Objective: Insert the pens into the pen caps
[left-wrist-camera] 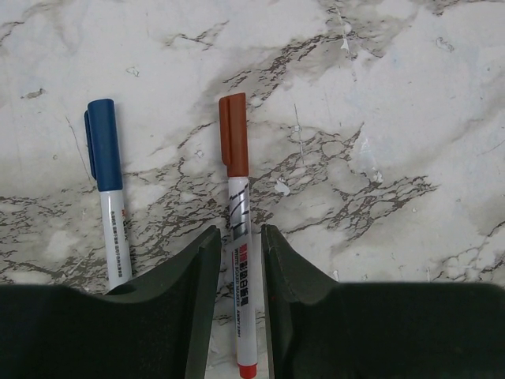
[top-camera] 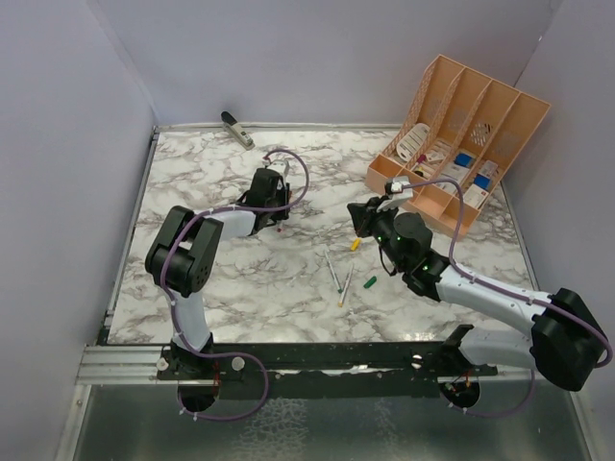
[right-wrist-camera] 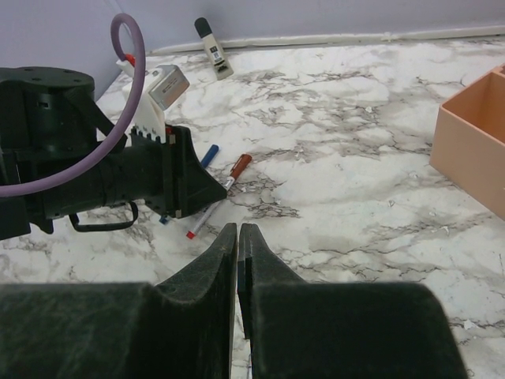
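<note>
In the left wrist view my left gripper (left-wrist-camera: 241,237) is open and straddles a silvery pen (left-wrist-camera: 240,260) that wears a red-brown cap (left-wrist-camera: 233,134) and lies flat on the marble; a small gap shows on each side. A second pen with a blue cap (left-wrist-camera: 104,146) lies parallel to its left. In the top view the left gripper (top-camera: 278,217) is mid-table. My right gripper (right-wrist-camera: 238,229) is shut with nothing visible between its jaws; it hovers near the centre (top-camera: 370,219). Uncapped pens (top-camera: 332,269) lie in front, with a yellow cap (top-camera: 355,244) and a green cap (top-camera: 370,282) beside them.
An orange organizer (top-camera: 461,144) with blue and white items stands at the back right. A dark-and-white clip-like object (top-camera: 237,129) lies by the back wall. The left arm (right-wrist-camera: 87,174) fills the left of the right wrist view.
</note>
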`<state>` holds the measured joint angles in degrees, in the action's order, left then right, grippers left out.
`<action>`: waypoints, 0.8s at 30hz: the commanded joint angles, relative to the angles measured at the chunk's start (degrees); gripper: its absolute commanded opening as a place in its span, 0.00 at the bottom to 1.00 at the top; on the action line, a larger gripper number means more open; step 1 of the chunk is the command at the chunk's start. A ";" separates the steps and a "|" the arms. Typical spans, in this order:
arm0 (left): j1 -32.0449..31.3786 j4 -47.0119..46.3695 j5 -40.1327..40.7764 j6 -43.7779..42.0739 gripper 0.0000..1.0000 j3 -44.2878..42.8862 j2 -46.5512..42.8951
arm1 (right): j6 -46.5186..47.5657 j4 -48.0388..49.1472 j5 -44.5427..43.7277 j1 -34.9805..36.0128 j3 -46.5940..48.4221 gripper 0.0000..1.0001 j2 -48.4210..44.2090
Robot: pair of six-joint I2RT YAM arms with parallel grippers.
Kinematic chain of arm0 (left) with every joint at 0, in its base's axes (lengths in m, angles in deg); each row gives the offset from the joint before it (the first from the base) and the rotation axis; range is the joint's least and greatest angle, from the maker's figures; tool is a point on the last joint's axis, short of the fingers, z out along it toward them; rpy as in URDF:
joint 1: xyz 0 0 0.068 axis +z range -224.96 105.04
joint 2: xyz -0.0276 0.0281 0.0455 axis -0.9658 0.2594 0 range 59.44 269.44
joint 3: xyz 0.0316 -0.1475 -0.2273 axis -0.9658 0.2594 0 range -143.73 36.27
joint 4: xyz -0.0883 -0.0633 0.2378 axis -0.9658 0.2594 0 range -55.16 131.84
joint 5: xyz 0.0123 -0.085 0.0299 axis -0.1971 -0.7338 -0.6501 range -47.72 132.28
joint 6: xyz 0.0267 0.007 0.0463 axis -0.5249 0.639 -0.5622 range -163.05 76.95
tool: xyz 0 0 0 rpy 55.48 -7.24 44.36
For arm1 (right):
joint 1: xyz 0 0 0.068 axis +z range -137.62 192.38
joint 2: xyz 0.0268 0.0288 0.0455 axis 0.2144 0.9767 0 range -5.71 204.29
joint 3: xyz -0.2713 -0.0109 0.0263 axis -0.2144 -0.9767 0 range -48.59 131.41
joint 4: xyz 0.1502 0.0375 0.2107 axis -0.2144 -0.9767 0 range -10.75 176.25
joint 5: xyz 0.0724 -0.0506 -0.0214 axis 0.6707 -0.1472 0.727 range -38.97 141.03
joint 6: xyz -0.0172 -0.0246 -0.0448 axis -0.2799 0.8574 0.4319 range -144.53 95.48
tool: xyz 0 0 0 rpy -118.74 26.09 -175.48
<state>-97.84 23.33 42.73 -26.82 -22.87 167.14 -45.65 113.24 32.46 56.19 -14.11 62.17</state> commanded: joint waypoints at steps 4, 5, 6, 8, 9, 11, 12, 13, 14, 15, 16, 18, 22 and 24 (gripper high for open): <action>0.11 -1.55 1.01 0.46 0.32 1.00 -4.03 | 1.31 -0.96 -1.39 0.13 -0.92 0.06 -0.95; 0.11 -1.44 0.96 0.52 0.32 1.50 -5.09 | 1.43 -1.42 -2.10 0.13 -0.79 0.06 -0.79; -0.01 -1.37 0.93 0.63 0.32 2.08 -6.15 | 1.17 -2.03 -3.19 0.13 -0.71 0.06 -0.61; -0.25 -1.42 -0.12 1.13 0.32 3.91 -8.59 | 0.80 -3.51 -5.39 0.12 -0.42 0.06 -0.24; -0.67 -1.41 -0.35 1.42 0.33 5.14 -9.77 | 0.60 -4.47 -6.43 0.13 -0.31 0.06 0.00; -2.11 -1.64 -0.13 1.99 0.37 7.81 -13.04 | -0.06 -7.22 -9.01 0.12 0.57 0.06 0.63; -3.00 -1.48 0.09 2.03 0.40 8.94 -14.33 | -0.60 -9.11 -10.87 0.13 1.10 0.06 1.12; -4.01 -1.20 0.16 2.12 0.40 10.05 -15.43 | -1.30 -11.18 -12.40 0.13 1.80 0.07 1.71; -5.14 -0.57 -0.02 2.08 0.41 10.88 -16.32 | -2.29 -13.24 -13.40 0.13 2.46 0.08 2.48; -6.46 0.04 -0.34 2.16 0.42 11.44 -17.01 | -3.18 -15.10 -14.49 0.13 2.97 0.10 3.12; -8.00 0.60 -0.94 2.22 0.43 11.78 -17.36 | -4.18 -16.97 -15.16 0.11 3.53 0.14 3.87; -11.14 1.99 -1.92 2.29 0.43 11.94 -17.04 | -6.02 -19.97 -15.93 0.05 4.21 0.50 5.50; -15.55 2.47 -4.81 3.70 0.44 12.01 -15.11 | -9.89 -24.44 -15.24 -0.36 4.84 0.68 7.67; -16.57 2.71 -5.14 3.95 0.44 12.47 -14.49 | -10.81 -25.22 -15.16 -0.48 4.42 0.64 7.36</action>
<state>-112.63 24.56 40.43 -24.46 -11.22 151.07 -51.84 94.22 19.81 56.15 -10.81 69.23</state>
